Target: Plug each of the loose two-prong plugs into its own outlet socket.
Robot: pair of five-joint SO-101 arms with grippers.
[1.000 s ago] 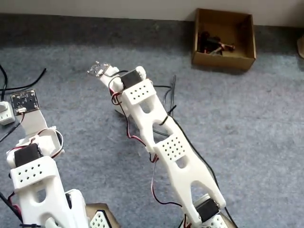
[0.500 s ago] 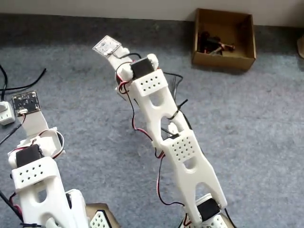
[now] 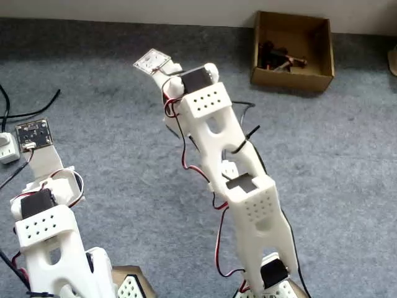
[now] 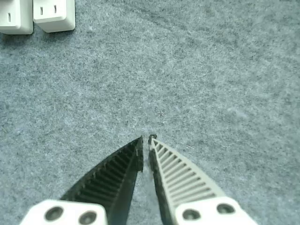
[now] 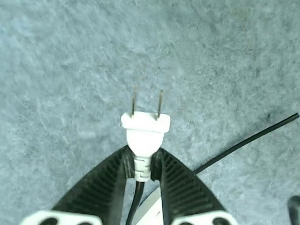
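In the right wrist view my right gripper (image 5: 143, 153) is shut on the neck of a white two-prong plug (image 5: 145, 125). Its prongs point away from the fingers, above grey carpet, and its black cord runs back between them. In the high view the right arm (image 3: 208, 108) stretches toward the back of the carpet. My left gripper (image 4: 146, 142) is shut on nothing, tips close to the carpet. Two white outlet sockets (image 4: 54, 14) sit side by side well beyond it. In the high view one white outlet (image 3: 7, 148) lies at the left edge, beside the left arm (image 3: 43, 217).
A cardboard box (image 3: 322, 53) holding small parts stands at the back right. Black cords (image 3: 34, 108) trail on the carpet at the left. Another black cord (image 5: 248, 138) lies beside the held plug. Open carpet spreads to the right of the right arm.
The right arm has lifted and swung toward the back of the carpet, its wrist moving right and farther away. The left arm has stayed put.
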